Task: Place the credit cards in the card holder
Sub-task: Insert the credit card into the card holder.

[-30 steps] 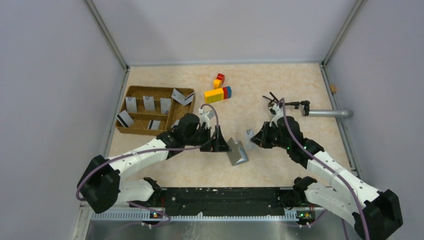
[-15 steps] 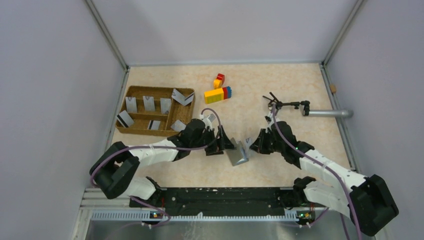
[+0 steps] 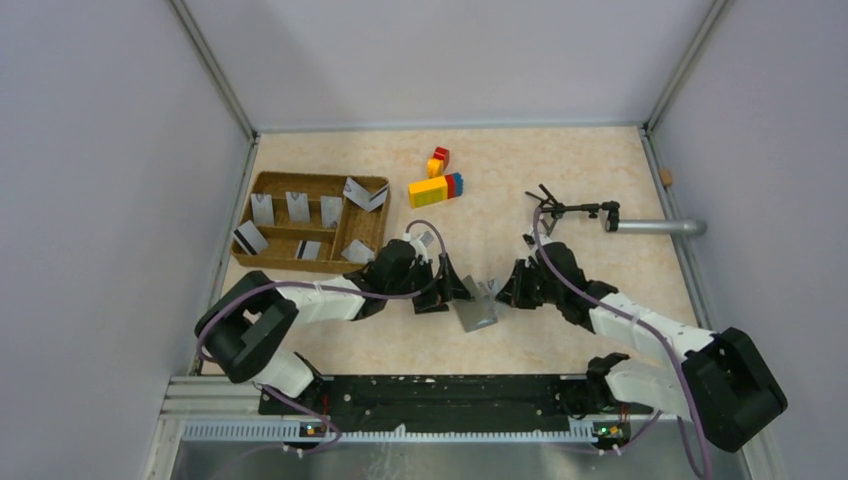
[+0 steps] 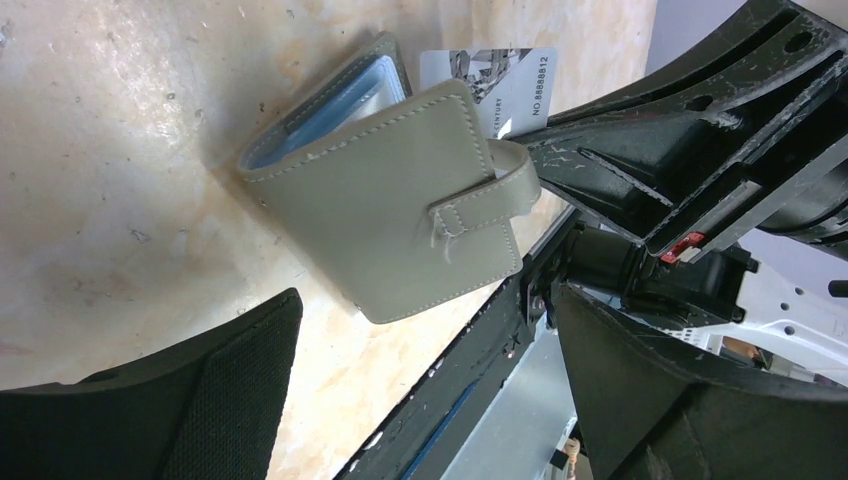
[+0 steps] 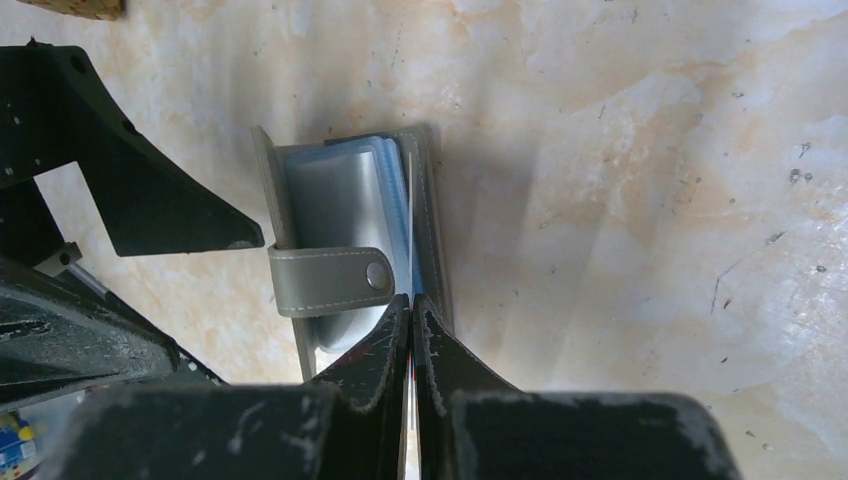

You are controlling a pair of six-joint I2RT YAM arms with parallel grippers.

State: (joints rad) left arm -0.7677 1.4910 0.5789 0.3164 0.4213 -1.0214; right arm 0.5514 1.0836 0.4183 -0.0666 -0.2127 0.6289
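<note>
One card is pinched edge-on in the right gripper, whose jaws are closed tight on it. The card's far end reaches in beside the blue pockets of the holder; whether it has entered a slot cannot be told. The holder stands half open on the table, midway between the two arms, its strap curled loose across the opening. To do this step well, I judge the card should be lined up with a pocket slot and slid straight in, slowly, since the light holder could tip or skid. The left gripper sits just beside the holder's outer cover, jaws spread wide and holding nothing; contact with the cover cannot be told. Closing gently on the cover could steady it. More cards stand in the tray, well apart at left.
</note>
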